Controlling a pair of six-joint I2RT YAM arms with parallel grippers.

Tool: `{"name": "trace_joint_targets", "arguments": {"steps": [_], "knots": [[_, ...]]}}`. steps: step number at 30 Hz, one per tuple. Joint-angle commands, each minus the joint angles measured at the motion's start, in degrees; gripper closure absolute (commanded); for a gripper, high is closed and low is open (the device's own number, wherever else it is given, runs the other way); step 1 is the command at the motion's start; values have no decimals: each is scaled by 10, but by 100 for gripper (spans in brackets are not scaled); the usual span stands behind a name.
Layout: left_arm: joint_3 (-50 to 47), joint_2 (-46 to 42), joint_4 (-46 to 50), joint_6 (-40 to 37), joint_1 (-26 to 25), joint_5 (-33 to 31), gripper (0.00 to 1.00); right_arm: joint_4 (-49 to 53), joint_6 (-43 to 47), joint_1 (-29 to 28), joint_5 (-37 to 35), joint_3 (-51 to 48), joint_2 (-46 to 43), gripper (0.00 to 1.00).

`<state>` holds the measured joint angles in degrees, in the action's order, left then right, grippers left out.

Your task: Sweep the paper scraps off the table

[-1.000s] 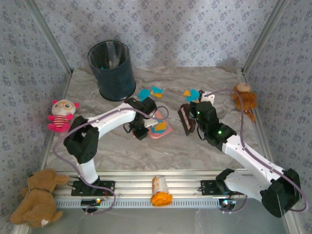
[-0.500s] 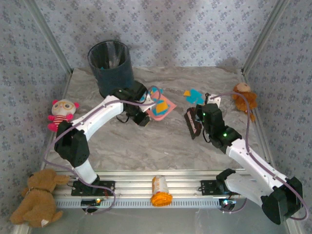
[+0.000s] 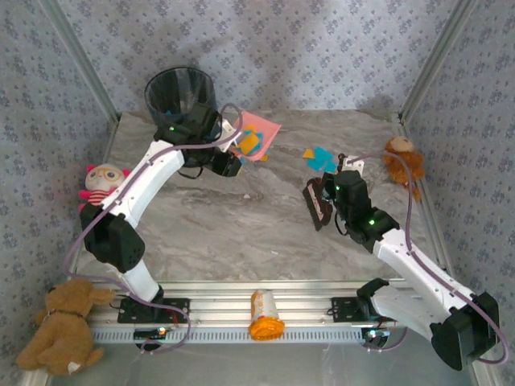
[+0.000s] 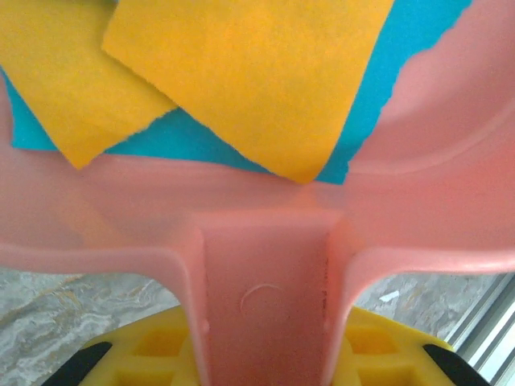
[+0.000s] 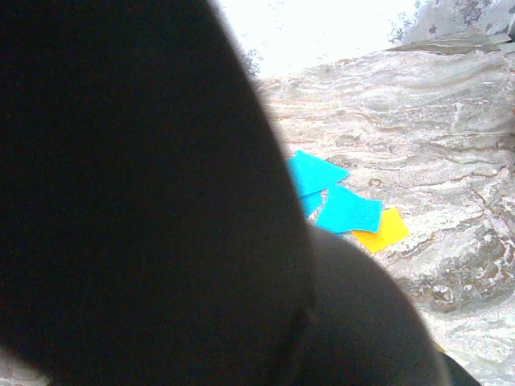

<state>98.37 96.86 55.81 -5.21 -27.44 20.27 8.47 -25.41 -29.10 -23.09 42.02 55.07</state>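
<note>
Left tool (image 3: 232, 162), clamped on dustpan (image 3: 262, 129) handle: hold pan level until over far-left bin (image 3: 181, 95), then tip paper scraps (image 4: 241, 72) in. Right tool (image 3: 328, 198), closed on brush (image 3: 315, 206).

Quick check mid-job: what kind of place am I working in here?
Probably a staged robot test booth, not a real home: wallpapered walls in aluminium framing, a marble-look table, plush toys set around the edges.
</note>
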Motion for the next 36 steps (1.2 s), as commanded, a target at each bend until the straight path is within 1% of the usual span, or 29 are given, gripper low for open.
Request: {"name": "trace_joint_targets", "arguments": {"steps": [1,6,12,15,21,26,36], "knots": [[38,3,18,10,6,19,100,-15,5,3,7,-3,2,100],[87,14,26,26,24,15,100,-19,5,4,11,-1,10,100],[169,47,43,63,58,32,100,-20,4,4,15,1,13,100],[203,68,47,85,77,49,100,-21,3,4,16,0,13,100],[272,110,59,145,103,58,100,-20,2,4,16,1,11,100],[296,128,50,183,124,81,100,-19,1,4,17,1,12,100],[325,158,20,271,169,154,100,-19,-2,4,19,1,15,100]]}}
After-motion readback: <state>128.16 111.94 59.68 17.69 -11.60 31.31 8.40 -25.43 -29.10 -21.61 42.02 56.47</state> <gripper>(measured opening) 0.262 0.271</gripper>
